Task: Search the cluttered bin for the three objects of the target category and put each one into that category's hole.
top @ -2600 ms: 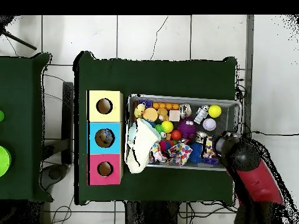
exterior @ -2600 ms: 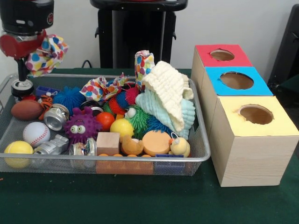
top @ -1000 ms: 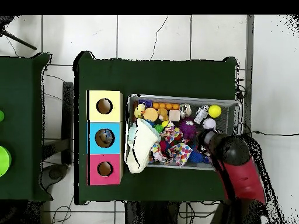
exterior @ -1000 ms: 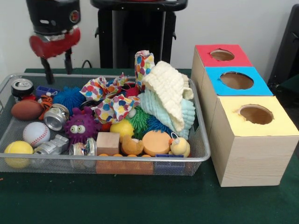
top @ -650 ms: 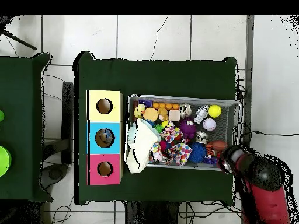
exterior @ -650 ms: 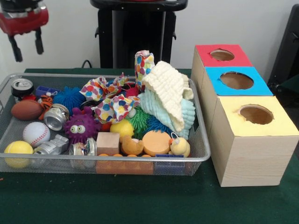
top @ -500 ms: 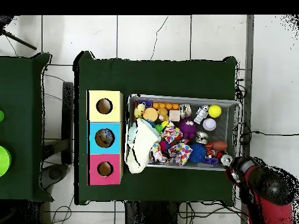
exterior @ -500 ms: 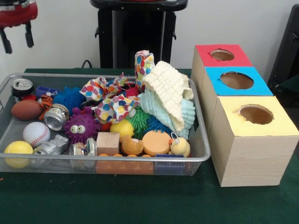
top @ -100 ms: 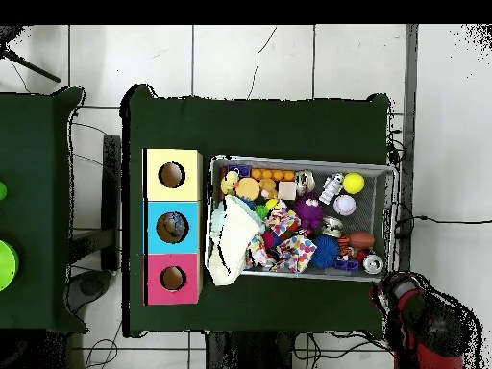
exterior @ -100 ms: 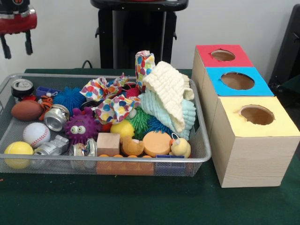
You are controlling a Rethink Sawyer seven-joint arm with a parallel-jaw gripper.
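One gripper (exterior @ -100 ms: 16,45), fingers apart and empty, hangs high | wire bin (exterior @ -100 ms: 105,160) below it, corner nearest | soda can (exterior @ -100 ms: 22,87) in that corner.

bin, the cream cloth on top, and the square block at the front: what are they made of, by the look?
Bin: metal wire mesh, silvery, see-through walls with a shiny rim. Cream cloth: soft woven fabric, likely cotton, with a waffle texture and draped folds. Square block: probably unfinished wood, matte tan with flat faces.
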